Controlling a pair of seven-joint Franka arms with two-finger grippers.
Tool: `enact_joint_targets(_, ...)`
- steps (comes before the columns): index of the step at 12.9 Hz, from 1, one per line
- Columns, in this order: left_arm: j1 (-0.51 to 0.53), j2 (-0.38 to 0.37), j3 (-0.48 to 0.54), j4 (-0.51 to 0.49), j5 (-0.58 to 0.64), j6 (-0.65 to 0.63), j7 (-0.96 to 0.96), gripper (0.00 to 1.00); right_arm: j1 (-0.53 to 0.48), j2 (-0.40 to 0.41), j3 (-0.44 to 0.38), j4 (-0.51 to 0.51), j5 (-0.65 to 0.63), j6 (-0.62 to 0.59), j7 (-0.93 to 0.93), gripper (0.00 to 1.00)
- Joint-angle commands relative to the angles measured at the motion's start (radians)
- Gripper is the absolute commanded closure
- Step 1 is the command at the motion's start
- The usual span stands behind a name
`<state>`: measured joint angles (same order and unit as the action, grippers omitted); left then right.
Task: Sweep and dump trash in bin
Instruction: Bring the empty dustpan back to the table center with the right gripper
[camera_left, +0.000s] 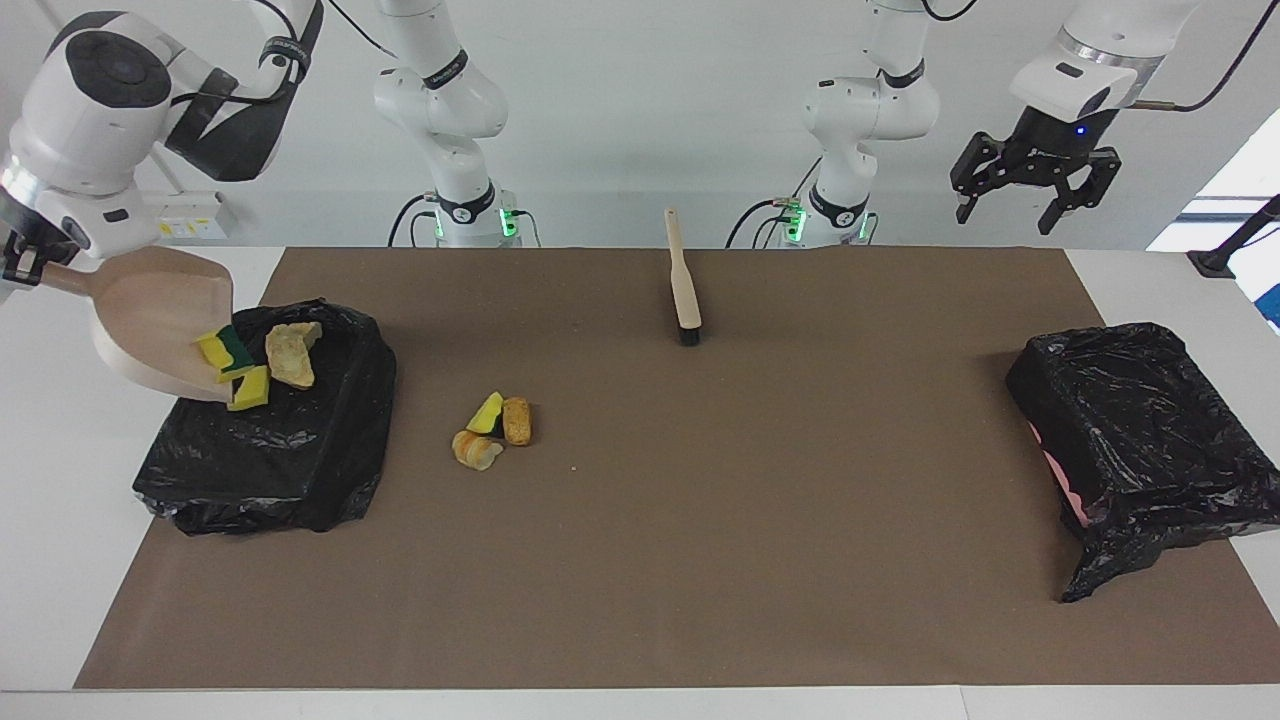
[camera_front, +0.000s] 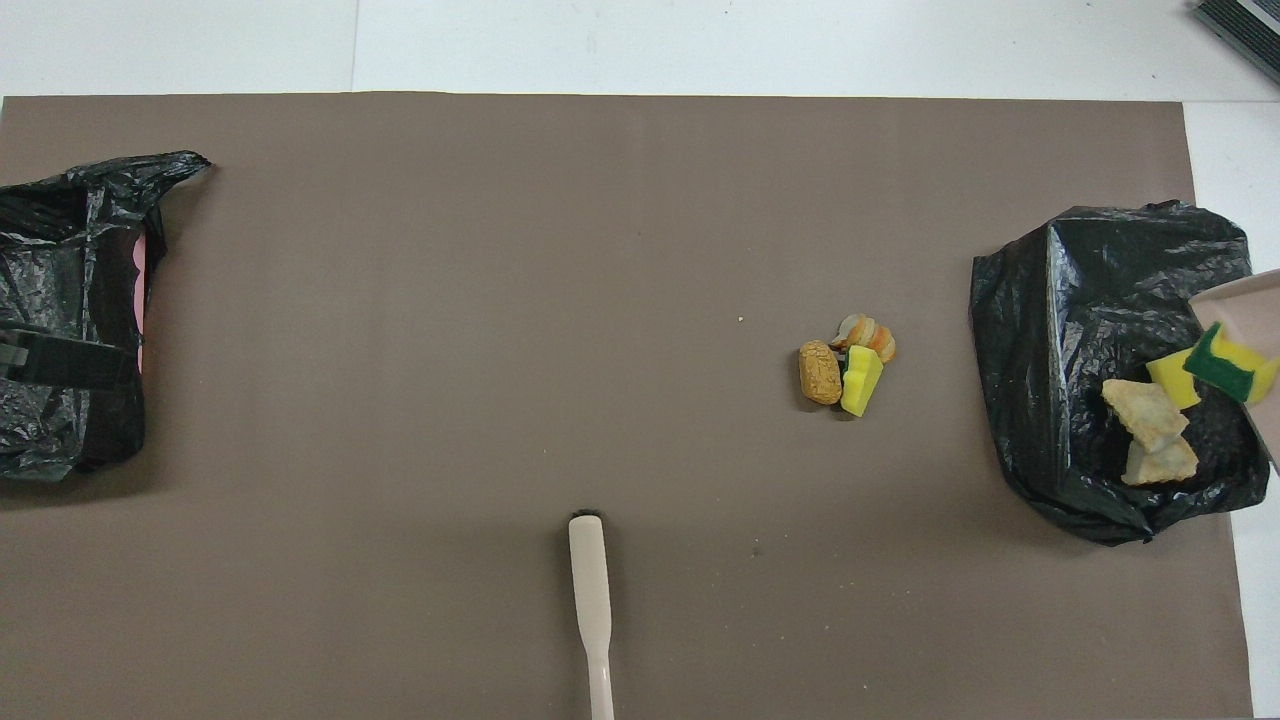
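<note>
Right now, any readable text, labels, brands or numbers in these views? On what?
None can be read.
Yellowish stickers on the white wall box by the right arm: too small to read.
Dustpan, brush, both black-bagged bins, brown mat: no markings visible.

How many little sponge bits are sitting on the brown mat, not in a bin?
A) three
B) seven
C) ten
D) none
A: three sponge bits lie in a small clump on the brown mat, between the brush and the black-bagged bin where the right gripper tips the dustpan.
</note>
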<state>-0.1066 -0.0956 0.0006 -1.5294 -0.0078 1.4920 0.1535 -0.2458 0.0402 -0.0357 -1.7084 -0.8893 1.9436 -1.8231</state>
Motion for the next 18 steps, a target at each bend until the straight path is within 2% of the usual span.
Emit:
enact_joint_targets(1, 0.015, 0.022, -0.011, 0.04, 0.005, -0.03, 0.018, 0.0, -0.003, -0.074, 0.005, -0.115, -0.091, 0.046, 0.09, 1.0)
enact_joint_targets(4, 0.016, 0.059, -0.011, 0.089, 0.005, -0.044, 0.018, 0.0, -0.001, -0.072, 0.008, -0.094, -0.077, 0.0, 0.103, 1.0)
enact_joint_targets(5, 0.015, 0.088, -0.01, 0.118, 0.005, -0.065, 0.018, 0.0, -0.001, -0.078, 0.031, -0.058, -0.042, -0.081, 0.143, 1.0)
enact_joint_targets(6, 0.016, 0.108, -0.011, 0.15, 0.005, -0.081, 0.018, 0.0, -0.001, -0.076, 0.049, -0.006, 0.046, -0.195, 0.169, 1.0)
enact_joint_targets(8, 0.013, 0.097, -0.016, 0.15, 0.003, -0.088, 0.017, 0.0, 0.041, -0.079, 0.053, 0.039, 0.162, -0.323, 0.29, 1.0)
enact_joint_targets(11, 0.015, 0.068, -0.017, 0.123, 0.006, -0.081, 0.004, 0.0, 0.172, -0.079, 0.056, 0.062, 0.281, -0.468, 0.627, 1.0)
enact_joint_targets(15, 0.013, 0.065, -0.019, 0.12, 0.006, -0.098, 0.003, 0.0, 0.307, -0.091, 0.066, 0.055, 0.485, -0.491, 1.073, 1.0)
enact_joint_targets(18, 0.013, 0.05, -0.019, 0.095, 0.006, -0.09, 0.006, 0.0, 0.436, -0.042, 0.066, 0.059, 0.656, -0.479, 1.509, 1.0)
